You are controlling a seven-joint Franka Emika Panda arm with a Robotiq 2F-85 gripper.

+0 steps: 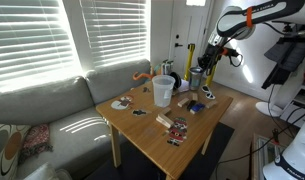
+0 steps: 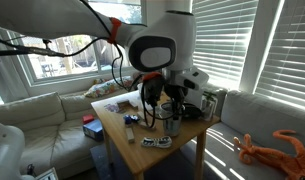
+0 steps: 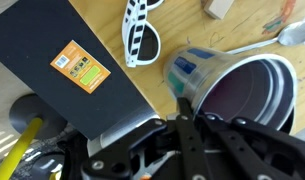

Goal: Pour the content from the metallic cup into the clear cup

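Observation:
The metallic cup (image 3: 197,68) fills the right of the wrist view, shiny outside and dark inside. It stands on the wooden table (image 1: 152,140) near its far right corner (image 1: 197,84). My gripper (image 3: 192,118) is down at the cup. Its fingers lie close together over the cup's left wall, one outside and one inside, and look shut on it. The gripper also shows in both exterior views (image 1: 200,72) (image 2: 172,106). The clear cup (image 1: 163,91), a wide translucent tumbler, stands upright a short way to the left of the metallic cup. It is out of the wrist view.
A black pad with an orange sticker (image 3: 72,65) lies on the floor below the table. White sunglasses (image 3: 142,35), a spoon (image 3: 288,34) and a wooden block (image 3: 217,8) lie close to the metallic cup. Small items (image 1: 177,126) are scattered on the table. A sofa (image 1: 52,125) flanks it.

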